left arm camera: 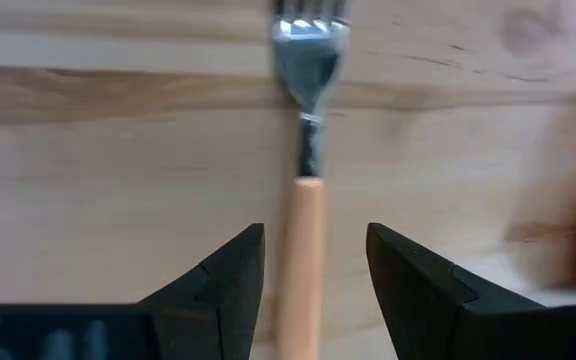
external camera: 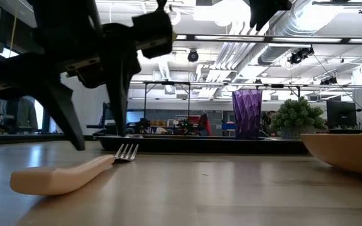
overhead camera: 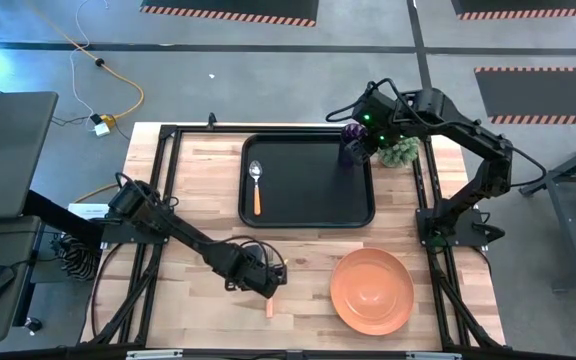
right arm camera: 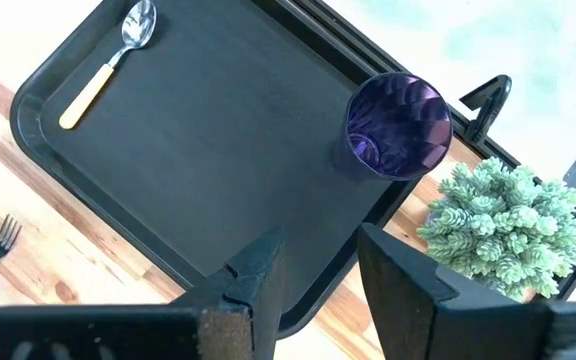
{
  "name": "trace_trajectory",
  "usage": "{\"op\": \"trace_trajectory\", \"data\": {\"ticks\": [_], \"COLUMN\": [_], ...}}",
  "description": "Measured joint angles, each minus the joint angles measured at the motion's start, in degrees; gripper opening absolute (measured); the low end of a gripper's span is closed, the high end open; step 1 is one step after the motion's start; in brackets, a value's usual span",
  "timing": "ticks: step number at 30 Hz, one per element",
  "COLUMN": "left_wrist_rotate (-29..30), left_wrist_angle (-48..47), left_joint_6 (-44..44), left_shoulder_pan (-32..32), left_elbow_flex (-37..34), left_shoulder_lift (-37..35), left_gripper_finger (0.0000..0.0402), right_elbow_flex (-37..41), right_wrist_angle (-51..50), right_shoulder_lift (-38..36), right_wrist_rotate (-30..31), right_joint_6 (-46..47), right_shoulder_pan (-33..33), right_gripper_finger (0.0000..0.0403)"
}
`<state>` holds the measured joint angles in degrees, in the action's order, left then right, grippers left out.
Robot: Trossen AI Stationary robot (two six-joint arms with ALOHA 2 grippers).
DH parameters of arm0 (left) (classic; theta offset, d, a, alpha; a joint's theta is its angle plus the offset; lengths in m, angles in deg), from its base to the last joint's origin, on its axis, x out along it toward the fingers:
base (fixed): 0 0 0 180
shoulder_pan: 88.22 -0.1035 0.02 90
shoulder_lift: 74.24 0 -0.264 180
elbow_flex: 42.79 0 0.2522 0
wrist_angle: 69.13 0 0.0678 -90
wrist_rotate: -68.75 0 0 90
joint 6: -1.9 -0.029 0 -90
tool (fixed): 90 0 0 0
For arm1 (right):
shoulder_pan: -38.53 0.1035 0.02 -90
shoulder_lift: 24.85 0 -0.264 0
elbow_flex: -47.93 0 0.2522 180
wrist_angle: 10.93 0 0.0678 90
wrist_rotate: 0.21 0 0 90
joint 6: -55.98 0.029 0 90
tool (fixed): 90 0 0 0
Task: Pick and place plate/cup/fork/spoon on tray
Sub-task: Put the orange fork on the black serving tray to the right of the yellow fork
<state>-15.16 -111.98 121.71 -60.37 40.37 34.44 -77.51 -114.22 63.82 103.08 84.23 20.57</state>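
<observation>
The fork (left arm camera: 303,190), with silver tines and an orange handle, lies flat on the wood table; it also shows in the low view (external camera: 61,174). My left gripper (left arm camera: 315,235) is open just above it, one finger on each side of the handle, touching nothing; it also shows in the high view (overhead camera: 264,283). The spoon (overhead camera: 256,186) lies on the black tray (overhead camera: 308,210). The purple cup (right arm camera: 398,125) stands upright in the tray's far right corner. My right gripper (right arm camera: 320,240) is open and empty above the tray beside the cup. The orange plate (overhead camera: 371,290) sits on the table near the front right.
A bushy green plant (overhead camera: 401,151) stands just off the tray's far right corner, beside the cup. Black frame rails (overhead camera: 168,180) run along the table's left and right sides. Bare wood lies between the fork and the tray.
</observation>
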Motion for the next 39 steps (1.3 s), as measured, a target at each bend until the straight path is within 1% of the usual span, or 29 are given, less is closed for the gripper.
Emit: {"op": "trace_trajectory", "data": {"ticks": [7,9,16,30,34,39], "left_wrist_rotate": [-0.7,-1.0,-1.2,-3.5,-3.9,-5.3], "left_wrist_angle": [0.9,-0.1,1.9,-0.7,-0.8,-1.0], "left_joint_6": [-0.5,-0.6,-1.6,-4.0,-4.9,-6.9], "left_shoulder_pan": [-0.1,-0.1,-0.6,-1.9,-2.7,-3.9], "left_elbow_flex": [0.2,0.0,0.2,0.3,0.3,0.2], "left_shoulder_lift": [1.3,1.7,3.0,3.9,4.3,5.0], "left_gripper_finger": [0.0168,0.0168,0.0168,0.0167,0.0158,0.0131], "right_elbow_flex": [0.0,0.0,0.0,0.0,0.0,0.0], "right_wrist_angle": [0.0,0.0,0.2,0.2,0.2,0.3], "right_shoulder_lift": [0.0,0.0,0.0,0.0,0.0,0.0], "right_wrist_rotate": [0.0,0.0,0.0,0.0,0.0,0.0], "right_joint_6": [0.0,0.0,0.0,0.3,0.3,0.3], "right_shoulder_pan": [0.0,0.0,0.0,0.0,0.0,0.0], "right_gripper_finger": [0.0122,0.0122,0.0122,0.0122,0.0122,0.0122]}}
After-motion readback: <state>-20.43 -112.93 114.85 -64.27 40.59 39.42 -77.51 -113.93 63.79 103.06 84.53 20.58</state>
